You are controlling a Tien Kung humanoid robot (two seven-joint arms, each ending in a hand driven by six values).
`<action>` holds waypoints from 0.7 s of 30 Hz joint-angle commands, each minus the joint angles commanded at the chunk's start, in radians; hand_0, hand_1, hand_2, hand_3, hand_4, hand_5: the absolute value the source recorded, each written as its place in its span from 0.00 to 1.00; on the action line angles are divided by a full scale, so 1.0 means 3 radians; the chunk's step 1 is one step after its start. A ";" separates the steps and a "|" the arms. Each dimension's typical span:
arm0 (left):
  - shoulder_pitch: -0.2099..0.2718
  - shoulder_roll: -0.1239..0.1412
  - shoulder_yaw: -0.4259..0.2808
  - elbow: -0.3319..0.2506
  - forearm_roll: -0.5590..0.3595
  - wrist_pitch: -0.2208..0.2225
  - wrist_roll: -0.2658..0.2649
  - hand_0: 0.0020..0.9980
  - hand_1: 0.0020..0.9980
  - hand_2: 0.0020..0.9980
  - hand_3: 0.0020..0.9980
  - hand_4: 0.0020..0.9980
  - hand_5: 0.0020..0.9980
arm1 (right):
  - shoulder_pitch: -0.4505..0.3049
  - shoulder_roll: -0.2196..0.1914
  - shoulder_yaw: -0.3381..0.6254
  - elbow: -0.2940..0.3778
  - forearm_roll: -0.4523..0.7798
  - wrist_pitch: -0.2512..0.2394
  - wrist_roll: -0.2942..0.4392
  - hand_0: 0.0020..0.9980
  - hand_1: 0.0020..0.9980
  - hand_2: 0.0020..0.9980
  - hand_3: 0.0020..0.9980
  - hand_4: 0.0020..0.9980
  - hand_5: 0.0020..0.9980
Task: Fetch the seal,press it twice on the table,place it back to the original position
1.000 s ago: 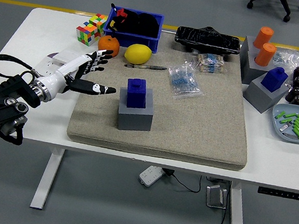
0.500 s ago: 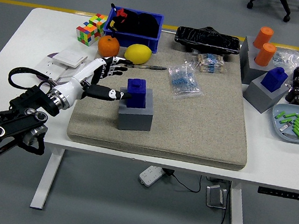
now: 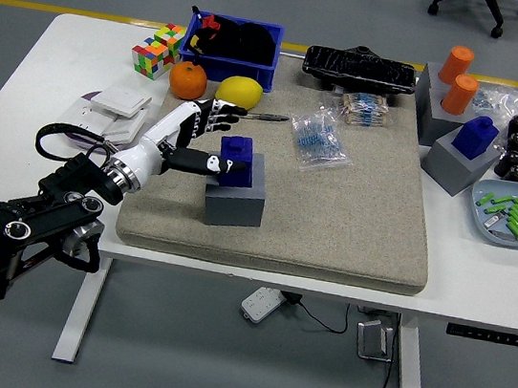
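Left hand (image 3: 195, 137), white-backed with black fingertips, reaches in from eight o'clock with its fingers spread and holding nothing; the thumb tip is at the near left side of the blue seal (image 3: 236, 161), touching it or just short of it, and the other fingers fan out above and behind toward eleven o'clock. That seal stands upright in its grey holder block (image 3: 235, 194) on the beige mat (image 3: 332, 224), left of centre. My worry is the closing grip: with only the thumb in place, a squeeze from one side could tip the seal in its socket or push the whole block toward three o'clock. The yellow lemon (image 3: 239, 92) and the black pen (image 3: 255, 115) lie close behind the fingers at twelve o'clock and could get knocked if the fingers sweep wide. Farther right, a second blue seal (image 3: 479, 135) sits in its own grey block, well apart. No right hand shows.
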 joint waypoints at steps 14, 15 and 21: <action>0.0014 -0.0073 0.0056 0.0136 -0.0135 0.0035 -0.0089 0.76 0.77 0.74 0.69 0.88 0.00 | 0.0002 0.0003 -0.0016 -0.0002 0.0013 0.0001 -0.0001 0.74 0.69 0.66 0.63 0.74 0.52; 0.0019 -0.0076 0.0062 0.0140 -0.0136 0.0037 -0.0095 0.76 0.77 0.74 0.69 0.88 0.00 | 0.0004 0.0003 -0.0016 -0.0001 0.0013 0.0001 -0.0001 0.74 0.69 0.66 0.63 0.74 0.52; 0.0032 -0.0086 0.0087 0.0149 -0.0133 0.0041 -0.0105 0.73 0.70 0.66 0.66 0.86 0.00 | 0.0008 -0.0001 -0.0019 -0.0001 0.0016 0.0000 0.0000 0.74 0.69 0.66 0.62 0.74 0.52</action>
